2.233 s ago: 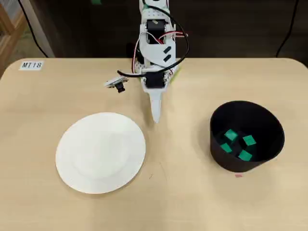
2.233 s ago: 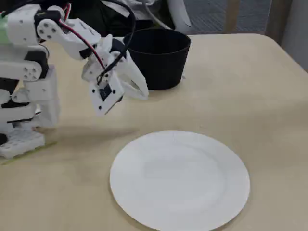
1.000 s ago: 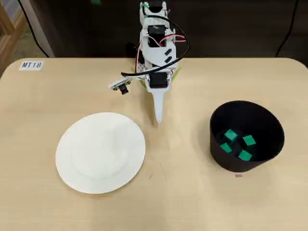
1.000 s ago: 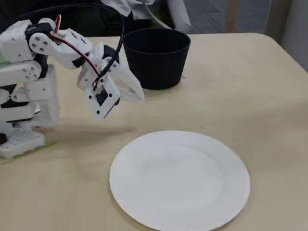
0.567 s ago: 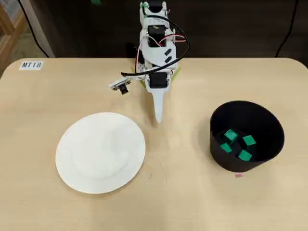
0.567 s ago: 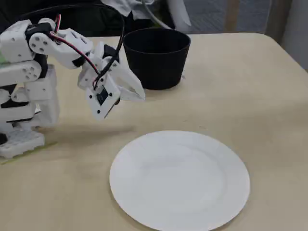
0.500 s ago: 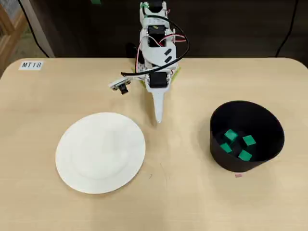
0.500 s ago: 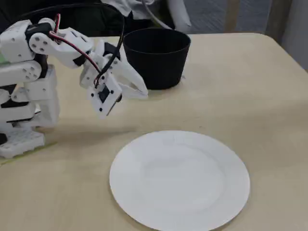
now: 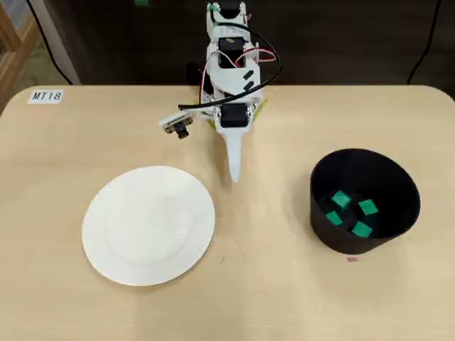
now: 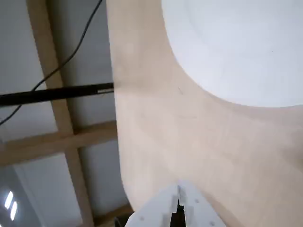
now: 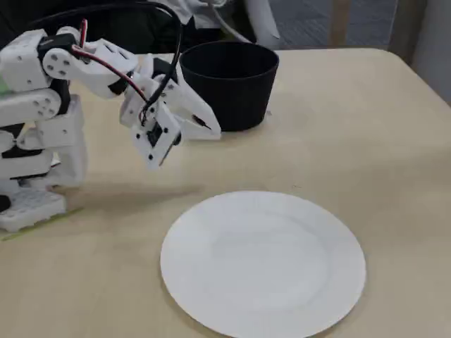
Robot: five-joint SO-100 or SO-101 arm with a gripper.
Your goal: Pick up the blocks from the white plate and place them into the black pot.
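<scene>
About as high as before, claw [image 9: 234,177] seems pressed together; blocks [image 9: 348,213] in black pot [image 9: 402,195].

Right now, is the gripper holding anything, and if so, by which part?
Nothing is held. The gripper is shut and empty above the table, and all four blocks lie in the black pot.

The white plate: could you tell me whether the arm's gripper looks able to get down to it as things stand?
Probably yes. The white plate is bare, and open table lies between it and the gripper, whose jaws are shut and empty above the table beside the plate's rim.
</scene>
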